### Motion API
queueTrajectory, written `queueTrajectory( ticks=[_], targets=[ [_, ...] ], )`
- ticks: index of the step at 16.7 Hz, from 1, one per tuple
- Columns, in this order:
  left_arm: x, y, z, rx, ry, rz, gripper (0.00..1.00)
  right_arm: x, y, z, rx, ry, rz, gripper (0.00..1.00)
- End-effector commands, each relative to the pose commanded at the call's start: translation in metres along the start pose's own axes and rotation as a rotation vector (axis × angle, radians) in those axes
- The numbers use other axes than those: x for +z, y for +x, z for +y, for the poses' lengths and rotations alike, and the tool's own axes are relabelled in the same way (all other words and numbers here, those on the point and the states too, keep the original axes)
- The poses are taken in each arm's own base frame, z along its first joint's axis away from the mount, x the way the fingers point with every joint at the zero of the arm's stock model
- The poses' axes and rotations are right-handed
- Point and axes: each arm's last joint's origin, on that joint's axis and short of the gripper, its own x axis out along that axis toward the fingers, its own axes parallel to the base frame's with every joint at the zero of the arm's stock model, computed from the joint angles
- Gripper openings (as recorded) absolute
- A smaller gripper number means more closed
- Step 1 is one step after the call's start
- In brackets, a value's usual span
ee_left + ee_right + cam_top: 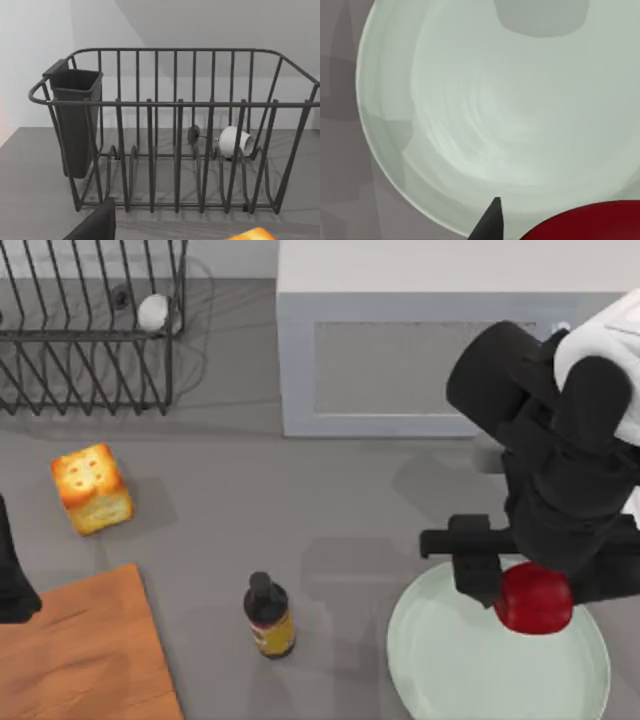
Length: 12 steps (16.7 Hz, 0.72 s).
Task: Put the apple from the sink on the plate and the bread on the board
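My right gripper [532, 585] is shut on the glossy red apple [537, 604] and holds it over the upper part of the pale mint-green plate [450, 670] at the front right. The right wrist view looks down into the plate [485, 115], with a dark fingertip [490, 222] and the apple's edge [590, 225] low in the picture. The golden bread [92, 488] lies on the table at the left, apart from the wooden board [85, 650] at the front left. My left gripper [12, 575] is parked at the left edge above the board.
A small dark bottle [268, 616] stands between board and plate. A black wire dish rack [90, 340] at the back left holds a white goblet on its side and a dark cutlery cup [75, 120]. The grey sink [400, 370] sits at the back.
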Motion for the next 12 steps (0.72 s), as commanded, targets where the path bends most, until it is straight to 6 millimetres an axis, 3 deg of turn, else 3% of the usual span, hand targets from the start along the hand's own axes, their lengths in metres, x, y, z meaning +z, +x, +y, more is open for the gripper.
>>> queueTrajectory(
  ticks=[4,12],
  targets=[
    [0.0,0.0,0.0,0.0,0.0,0.0,1.0,0.0,0.0,0.0,0.0,0.0,0.0,0.98],
    [0.0,0.0,0.0,0.0,0.0,0.0,1.0,0.0,0.0,0.0,0.0,0.0,0.0,1.0]
  ],
)
